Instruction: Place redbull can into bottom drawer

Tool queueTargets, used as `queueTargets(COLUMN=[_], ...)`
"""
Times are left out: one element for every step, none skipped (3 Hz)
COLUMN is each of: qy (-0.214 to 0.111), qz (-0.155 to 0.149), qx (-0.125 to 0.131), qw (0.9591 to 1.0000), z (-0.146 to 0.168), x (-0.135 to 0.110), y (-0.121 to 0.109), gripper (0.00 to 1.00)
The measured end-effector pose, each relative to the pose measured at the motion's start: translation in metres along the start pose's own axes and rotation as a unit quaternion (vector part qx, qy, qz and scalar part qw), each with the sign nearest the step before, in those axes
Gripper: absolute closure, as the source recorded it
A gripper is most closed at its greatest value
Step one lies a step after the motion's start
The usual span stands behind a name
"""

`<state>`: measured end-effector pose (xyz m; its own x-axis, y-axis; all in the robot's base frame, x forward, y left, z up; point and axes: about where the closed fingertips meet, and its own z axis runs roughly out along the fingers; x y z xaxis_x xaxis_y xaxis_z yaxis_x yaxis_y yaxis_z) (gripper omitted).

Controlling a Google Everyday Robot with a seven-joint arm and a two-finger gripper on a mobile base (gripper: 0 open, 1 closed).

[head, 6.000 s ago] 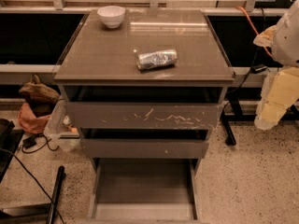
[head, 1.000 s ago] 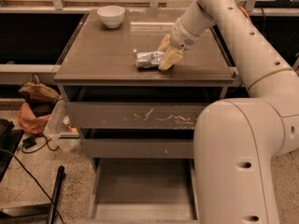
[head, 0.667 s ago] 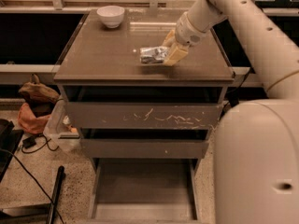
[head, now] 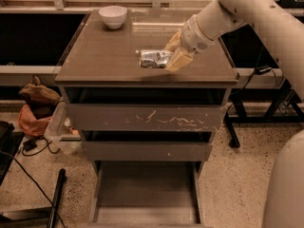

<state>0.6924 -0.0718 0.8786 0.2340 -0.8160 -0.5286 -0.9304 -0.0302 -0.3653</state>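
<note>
Sideways redbull can (head: 152, 58), long axis left-right, right end pinched by tool (head: 170, 57).

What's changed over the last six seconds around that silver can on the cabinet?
The arm has swung in from the right, and its gripper now holds the right end of the redbull can. The can is on its side just above the cabinet top, about where it was. The white bowl has not moved; the bottom drawer stays open.
</note>
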Motion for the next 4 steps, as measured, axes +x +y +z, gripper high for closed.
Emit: queueTargets(qy=[-0.002, -0.016, -0.041, -0.048], qz=[0.006, 0.026, 0.051, 0.056], qx=[-0.006, 0.005, -0.007, -0.06], qw=[1.0, 0.9995, 0.9979, 0.9954], z=[0.002, -0.01, 0.0, 0.041], x=[-0.004, -0.024, -0.032, -0.018], y=[0.022, 0.06, 0.115, 0.163], gripper=[1.0, 1.0, 1.0, 1.0])
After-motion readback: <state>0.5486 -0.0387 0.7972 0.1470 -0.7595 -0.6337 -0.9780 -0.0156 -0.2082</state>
